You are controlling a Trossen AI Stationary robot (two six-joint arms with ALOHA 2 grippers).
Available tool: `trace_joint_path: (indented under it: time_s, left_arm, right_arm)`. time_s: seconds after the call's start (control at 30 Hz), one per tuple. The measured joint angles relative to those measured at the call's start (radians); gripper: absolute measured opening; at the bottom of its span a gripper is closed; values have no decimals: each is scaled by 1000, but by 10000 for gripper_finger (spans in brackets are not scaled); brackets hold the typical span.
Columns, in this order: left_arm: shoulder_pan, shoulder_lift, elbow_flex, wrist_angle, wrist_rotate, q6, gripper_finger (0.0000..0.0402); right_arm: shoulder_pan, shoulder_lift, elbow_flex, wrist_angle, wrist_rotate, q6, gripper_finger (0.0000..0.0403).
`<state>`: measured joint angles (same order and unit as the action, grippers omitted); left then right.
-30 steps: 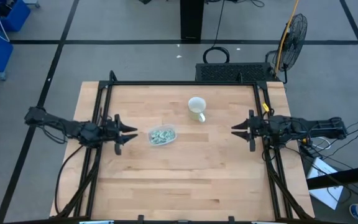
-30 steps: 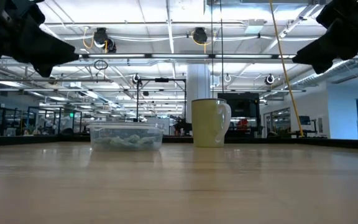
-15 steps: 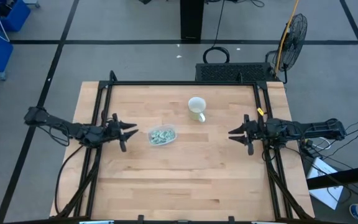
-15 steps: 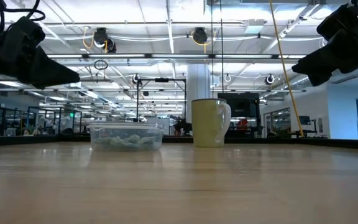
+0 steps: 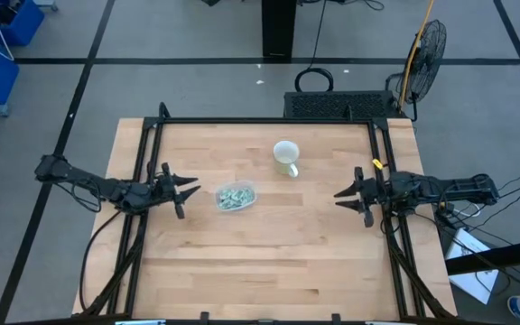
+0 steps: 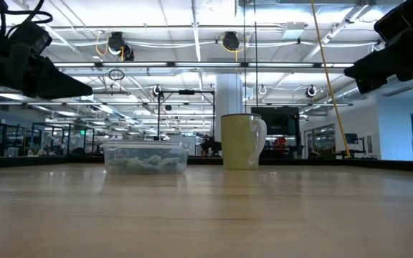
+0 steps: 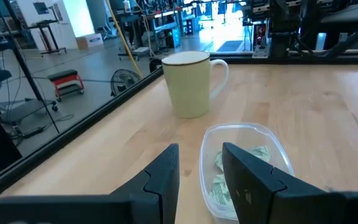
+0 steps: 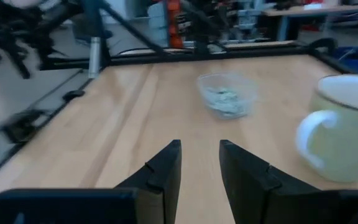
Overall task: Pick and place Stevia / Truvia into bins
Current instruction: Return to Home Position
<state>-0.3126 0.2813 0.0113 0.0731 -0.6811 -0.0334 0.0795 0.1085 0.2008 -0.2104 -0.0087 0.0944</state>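
Note:
The clear oval bin (image 5: 236,197) stands on the table left of centre, with several pale green Stevia packets (image 7: 229,180) lying inside it; it also shows in the low view (image 6: 146,158) and the right wrist view (image 8: 227,94). My left gripper (image 5: 188,190) hovers open above the table just left of the bin, fingers pointing at it (image 7: 200,168). My right gripper (image 5: 341,194) hovers open near the table's right edge, pointing toward the bin (image 8: 200,165). Neither touches anything.
A pale yellow mug (image 5: 285,158) stands upright on the table behind and to the right of the bin, seen too in the low view (image 6: 242,141). Black frame rails (image 5: 147,181) run along the table's left, right and far edges. Bare wood lies near the front.
My right gripper moved slightly toward the table's left, then drew back toward the right edge. My left gripper shifted a little toward the bin and sank lower. The bin, packets and mug stayed put.

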Motion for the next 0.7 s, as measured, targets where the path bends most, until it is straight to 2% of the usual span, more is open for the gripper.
trace_joint_path:
  time_s: [0.13, 0.27, 0.4, 0.7]
  left_arm:
    - [0, 0, 0, 0, 0, 0, 129]
    - [0, 0, 0, 0, 0, 0, 129]
    - [0, 0, 0, 1, 1, 0, 129]
    - [0, 0, 0, 4, 2, 0, 129]
  right_arm:
    - [0, 0, -19, 47, -141, 7, 105]
    - [0, 1, -99, 210, -259, 11, 105]
    - [-2, 2, -180, 367, -246, 47, 105]
    - [-8, 5, -182, 325, -226, 62, 105]
